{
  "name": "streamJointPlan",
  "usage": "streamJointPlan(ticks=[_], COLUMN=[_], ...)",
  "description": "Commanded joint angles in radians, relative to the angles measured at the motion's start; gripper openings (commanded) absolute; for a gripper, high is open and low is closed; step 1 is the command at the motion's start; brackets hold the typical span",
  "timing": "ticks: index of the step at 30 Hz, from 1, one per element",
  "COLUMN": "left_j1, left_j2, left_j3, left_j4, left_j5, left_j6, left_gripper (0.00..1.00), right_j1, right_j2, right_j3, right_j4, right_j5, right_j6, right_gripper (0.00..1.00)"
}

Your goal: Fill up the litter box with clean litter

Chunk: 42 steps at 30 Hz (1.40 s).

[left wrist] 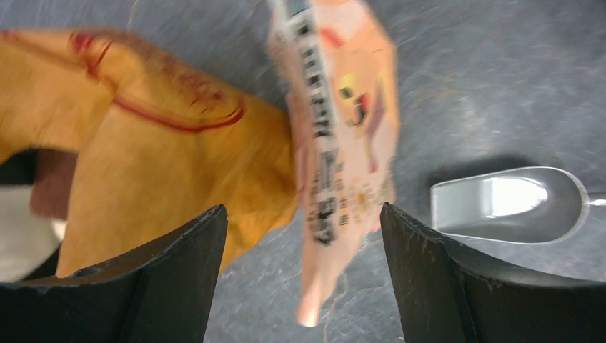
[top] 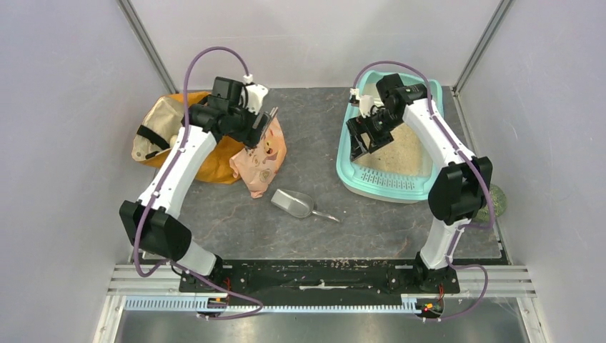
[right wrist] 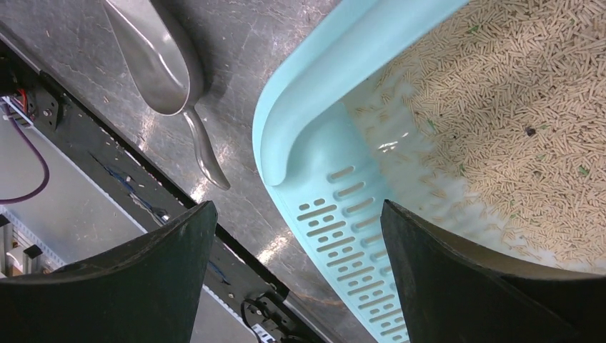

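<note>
The two arm bases are bolted to a black plate (top: 321, 275) at the near edge of the table (top: 314, 236). Just beyond it, about midway between the arms, a silver metal scoop (top: 293, 203) lies on the grey surface. Its bowl is to the left, its thin handle points right, and it touches nothing else.

Further in on the left, the peach-pink pouch (top: 261, 163) with the pig print lies slanted, its left side against the orange fabric bag (top: 214, 168). The left pincer (left wrist: 304, 214) hovers over the pouch's far end, spread wide. In the left wrist view the pouch shows blurred between the two black fingers (left wrist: 179, 271), and I cannot tell whether either finger touches it.

On the right, the litter box (top: 386, 186) stands lengthwise with its perforated lip at the near end. The clean litter (top: 401, 151), pale beige pellets with a few dark and green specks, covers the floor of the box beyond the lip. Close to the lip the pale bottom shows bare. The right pincer (right wrist: 299, 211) hangs over the box's left side near the lip, spread wide and pinching nothing, with the teal rim and slotted lip showing between its fingers.

A greenish round thing (top: 495, 200) sits just right of the box, largely hidden behind the right arm. Farthest back on the left, the bag shows a cream lining and a black strap.
</note>
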Motion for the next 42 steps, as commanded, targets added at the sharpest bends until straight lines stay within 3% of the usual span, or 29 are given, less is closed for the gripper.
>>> streamJointPlan(ticks=[1, 17, 24, 36, 42], left_j1=[0.052, 0.053, 0.053, 0.054, 0.054], left_j2=[-0.005, 0.162, 0.146, 0.119, 0.103], left_j3=[-0.050, -0.063, -0.066, -0.124, -0.135], left_j4=[-0.004, 0.025, 0.024, 0.026, 0.026], left_j5=[-0.043, 0.004, 0.030, 0.092, 0.102], left_j6=[-0.029, -0.032, -0.024, 0.021, 0.036], left_gripper=[0.85, 0.75, 0.72, 0.67, 0.62], right_j1=[0.008, 0.016, 0.015, 0.047, 0.045], right_j2=[0.016, -0.013, -0.054, -0.147, -0.186], right_j3=[0.008, -0.237, -0.297, -0.404, -0.447], right_j4=[0.049, -0.018, -0.075, -0.002, -0.054], right_j5=[0.012, -0.042, -0.043, -0.107, -0.006], right_j6=[0.029, -0.123, -0.178, -0.034, -0.138], right_gripper=[0.93, 0.88, 0.82, 0.81, 0.80])
